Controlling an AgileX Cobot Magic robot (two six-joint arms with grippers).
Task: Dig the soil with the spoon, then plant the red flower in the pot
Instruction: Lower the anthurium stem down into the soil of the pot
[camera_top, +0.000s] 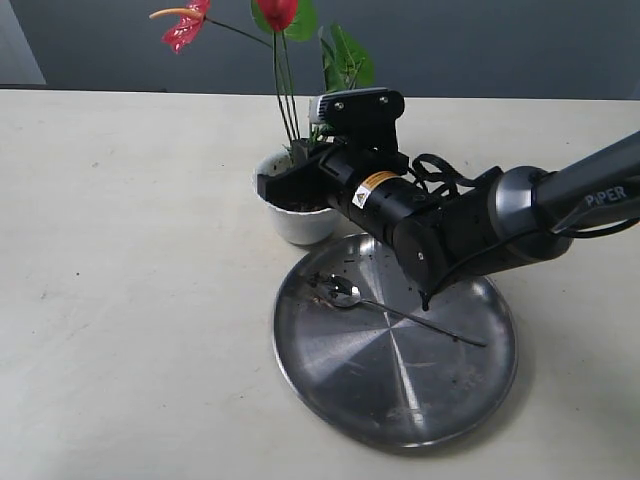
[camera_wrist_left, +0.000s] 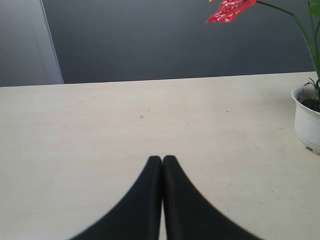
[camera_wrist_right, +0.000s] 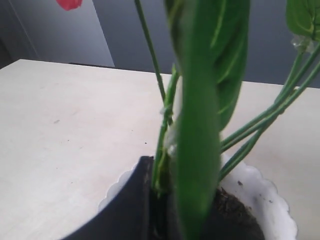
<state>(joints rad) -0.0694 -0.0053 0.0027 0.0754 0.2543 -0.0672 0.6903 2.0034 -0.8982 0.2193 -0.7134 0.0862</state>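
Note:
The red flower (camera_top: 188, 24) stands upright in the white scalloped pot (camera_top: 300, 228), its green stems rising from dark soil (camera_top: 306, 206). My right gripper (camera_top: 288, 182) reaches over the pot's rim and is shut on the stems low down. In the right wrist view one dark finger (camera_wrist_right: 135, 200) presses against the stems (camera_wrist_right: 161, 150); a broad leaf (camera_wrist_right: 205, 100) hides the other finger. Soil (camera_wrist_right: 236, 210) fills the pot (camera_wrist_right: 272, 197). The spoon (camera_top: 400, 313) lies on the steel plate (camera_top: 400, 405). My left gripper (camera_wrist_left: 162, 159) is shut and empty above bare table, with the pot (camera_wrist_left: 306, 120) off to one side.
The round steel plate sits just in front of the pot, with soil crumbs around the spoon's bowl (camera_top: 342, 291). The right arm (camera_top: 520, 215) stretches over the plate's far side. A dark wall runs behind the table's far edge.

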